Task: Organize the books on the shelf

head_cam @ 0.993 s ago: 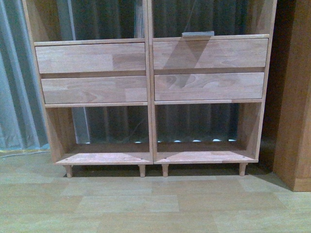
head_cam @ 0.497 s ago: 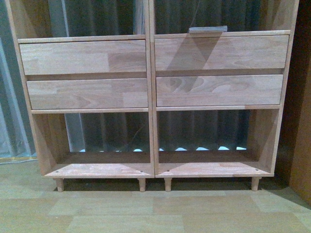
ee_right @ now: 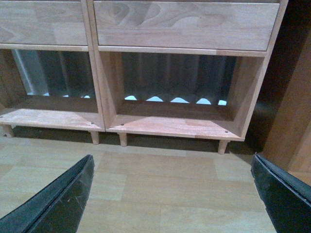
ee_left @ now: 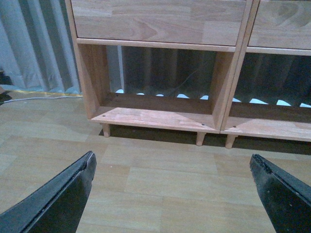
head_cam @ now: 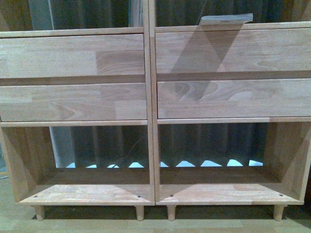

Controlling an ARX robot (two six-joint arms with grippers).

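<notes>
Shelf point(head_cam: 150, 97) fills the front view, its top & outer sides cut off. One thin book point(head_cam: 226, 19) lies flat in the shelf's open compartment above the right drawers. Only its pale front edge shows, print unreadable. Left fingers point(ee_left: 58, 199) are spread wide w/ nothing between them, over the floor point(ee_left: 160, 184) in front of the shelf's left column. Right fingers point(ee_right: 58, 199) are just as wide & empty, in front of its right column. Only the dark tips are in shot. Grey curtain point(head_cam: 204, 143) shows thru the shelf's backless lower compartments. Darker cabinet point(ee_right: 291, 97) stands beside the shelf's right side, mostly cropped.
</notes>
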